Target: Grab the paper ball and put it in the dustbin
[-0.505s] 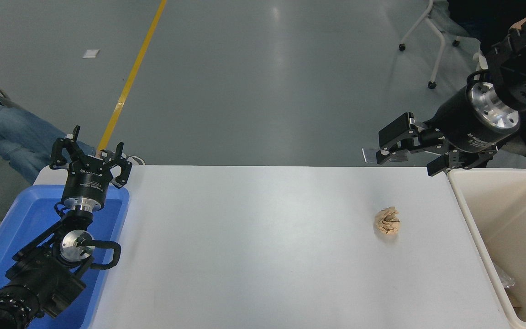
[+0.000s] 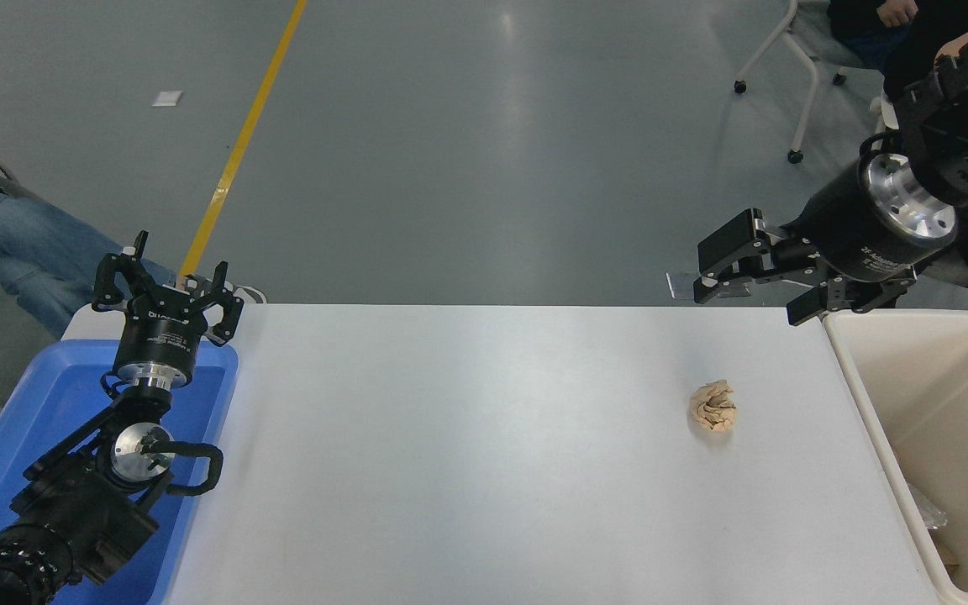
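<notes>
Paper ball (image 2: 712,406), small crumpled tan wad, lies loose on white counter (image 2: 484,454), near cream-white plastic dustbin (image 2: 858,378). Right gripper (image 2: 744,290) hangs beyond counter's far edge, jaws open and empty. Risk: the light wad may skid or get nudged aside if jaws close off-centre.

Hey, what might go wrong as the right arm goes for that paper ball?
The right tool hangs open near the table's far edge, well away from the paper ball. The light wad may skid away when pinched. The dustbin rim sits close beside it, so the arm might clip it while descending.
</notes>
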